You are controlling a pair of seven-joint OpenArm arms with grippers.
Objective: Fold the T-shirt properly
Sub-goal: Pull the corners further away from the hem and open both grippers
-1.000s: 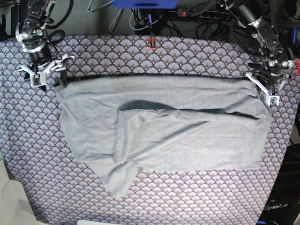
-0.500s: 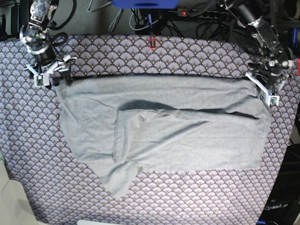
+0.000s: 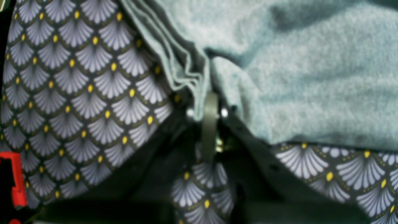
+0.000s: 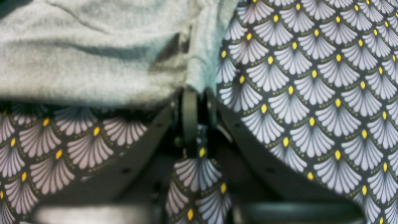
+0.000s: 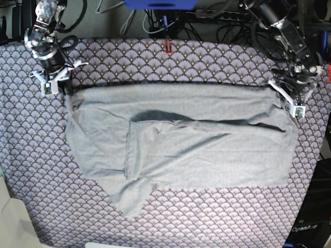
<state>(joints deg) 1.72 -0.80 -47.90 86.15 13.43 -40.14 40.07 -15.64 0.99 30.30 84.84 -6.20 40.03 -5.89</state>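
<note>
While both end effectors, left (image 5: pixel 286 99) and right (image 5: pixel 56 82), pinch the T-shirt (image 5: pixel 181 144)'s far corners, it's barely half-folded, sleeve sticking out.

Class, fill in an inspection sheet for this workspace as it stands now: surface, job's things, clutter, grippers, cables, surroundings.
Surface: purple fan-patterned tablecloth covers the table.
Job's things: grey T-shirt lies spread out, partly folded over itself, one sleeve pointing toward the near edge.
Clutter: small red object at the far edge of the cloth; nothing else seen.
Grippers: left gripper shut on the T-shirt's layered edge; right gripper shut on the T-shirt at the opposite far corner.
Cables: dark cables tangled behind the table.
Surroundings: blue object beyond the far edge; pale surface at the near corner.
</note>
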